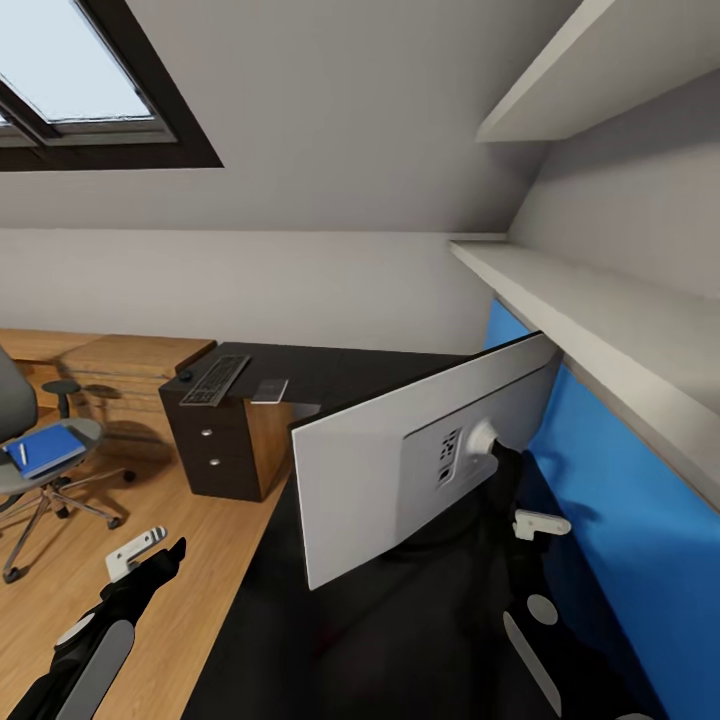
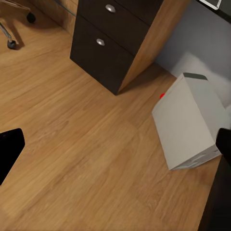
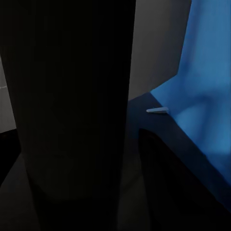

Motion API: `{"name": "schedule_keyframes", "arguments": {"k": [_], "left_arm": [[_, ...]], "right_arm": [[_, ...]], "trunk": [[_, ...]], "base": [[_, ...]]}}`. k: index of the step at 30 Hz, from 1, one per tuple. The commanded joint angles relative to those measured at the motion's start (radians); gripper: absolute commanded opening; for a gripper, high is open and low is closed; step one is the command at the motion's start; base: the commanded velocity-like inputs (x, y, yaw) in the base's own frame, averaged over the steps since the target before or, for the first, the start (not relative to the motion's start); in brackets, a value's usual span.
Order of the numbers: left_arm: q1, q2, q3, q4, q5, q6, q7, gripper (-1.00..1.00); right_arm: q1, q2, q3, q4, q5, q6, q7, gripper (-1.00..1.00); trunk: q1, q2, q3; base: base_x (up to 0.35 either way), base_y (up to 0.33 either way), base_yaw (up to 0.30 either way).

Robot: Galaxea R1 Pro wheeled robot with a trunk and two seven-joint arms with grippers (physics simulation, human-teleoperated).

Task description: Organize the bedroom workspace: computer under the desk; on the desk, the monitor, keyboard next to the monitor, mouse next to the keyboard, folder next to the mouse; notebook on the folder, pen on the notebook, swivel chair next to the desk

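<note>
The monitor (image 1: 400, 470) stands on the black desk (image 1: 330, 640) with its pale back towards me. My right gripper (image 1: 535, 530) is behind it, close to the black stand (image 3: 72, 96); its fingers show apart, one on each side of the dark stand. My left gripper (image 1: 160, 555) hangs open over the wood floor, its fingertips (image 2: 9, 151) far apart. The computer (image 2: 190, 127) lies on the floor by the desk edge. The keyboard (image 1: 215, 380) and mouse (image 1: 185, 376) rest at the desk's far end, beside a small flat grey rectangle (image 1: 270, 390). The blue folder (image 1: 45, 450) with the pen (image 1: 22, 453) on it sits on the swivel chair (image 1: 40, 480).
A dark drawer unit (image 1: 225, 450) with wooden sides stands under the desk's far end. A blue wall panel (image 1: 620, 510) and two shelves (image 1: 590, 310) run along the right. A low wooden bench (image 1: 110, 360) lines the back wall. A skylight (image 1: 80, 90) is at the upper left.
</note>
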Motion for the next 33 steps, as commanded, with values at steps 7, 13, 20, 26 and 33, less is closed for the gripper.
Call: {"name": "schedule_keyframes", "arguments": {"k": [7,13,20,26,33], "left_arm": [[0.000,0.000,0.000,-0.002,0.008,0.004,0.005,1.00],[0.000,0.000,0.000,-0.002,0.007,0.004,0.005,1.00],[0.000,0.000,0.000,-0.002,0.007,0.004,0.005,1.00],[0.000,0.000,0.000,-0.002,0.007,0.004,0.005,1.00],[0.000,0.000,0.000,-0.002,0.008,0.004,0.005,1.00]], "right_arm": [[-0.002,-0.002,0.006,-0.002,-0.003,-0.008,-0.005,-1.00],[-0.002,-0.002,0.006,-0.002,-0.003,-0.008,-0.005,-1.00],[-0.002,-0.002,0.006,-0.002,-0.003,-0.005,0.000,-1.00],[-0.002,-0.002,0.006,-0.002,-0.003,-0.004,0.001,-1.00],[-0.002,-0.002,0.006,-0.002,-0.003,-0.005,0.001,-1.00]], "trunk": [[0.000,-0.001,-0.001],[0.000,-0.001,0.000],[0.000,-0.001,0.000],[0.000,-0.001,0.000],[0.000,-0.001,0.000]], "base": [[0.068,-0.034,-0.003],[0.002,-0.001,-0.127],[0.000,0.000,-0.016],[0.000,0.000,0.000],[0.000,0.000,0.000]]}}
